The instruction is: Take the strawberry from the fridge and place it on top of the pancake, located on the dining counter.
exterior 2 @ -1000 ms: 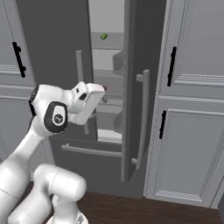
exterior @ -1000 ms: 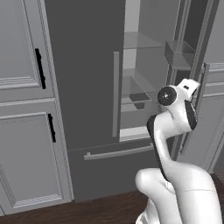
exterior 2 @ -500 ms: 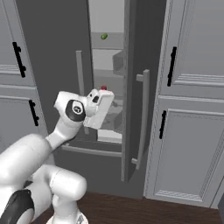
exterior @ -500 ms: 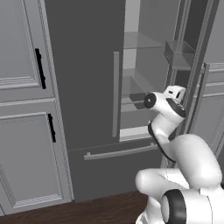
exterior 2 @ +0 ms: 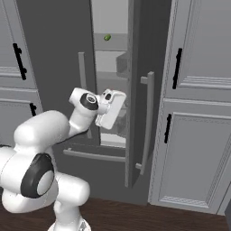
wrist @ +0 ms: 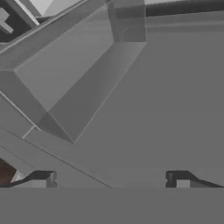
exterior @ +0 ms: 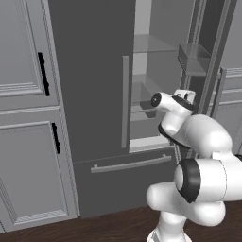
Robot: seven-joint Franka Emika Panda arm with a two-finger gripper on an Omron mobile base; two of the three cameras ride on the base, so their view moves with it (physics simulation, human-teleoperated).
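The fridge (exterior: 90,94) is tall and dark grey, its left door closed and its right door (exterior 2: 135,90) swung open on a light grey interior with glass shelves (exterior: 151,45). My gripper (wrist: 111,180) is open and empty, its fingertips (wrist: 43,179) wide apart over a grey inner surface. The hand (exterior 2: 110,108) reaches into the open gap at mid height (exterior: 185,97). A small dark red shape (wrist: 6,172) sits at the lower left edge of the hand view; I cannot tell whether it is the strawberry. The pancake and the dining counter are out of view.
A tiny green round fruit (exterior 2: 107,38) lies on an upper shelf. A door bin (exterior: 194,59) hangs on the open door, whose long silver handle (exterior 2: 147,122) stands close to the right of my hand. Panelled grey cabinets (exterior: 23,118) (exterior 2: 198,113) flank the fridge.
The arm has folded forward and down, carrying the hand from in front of the fridge into the open gap. The gripper has stayed open.
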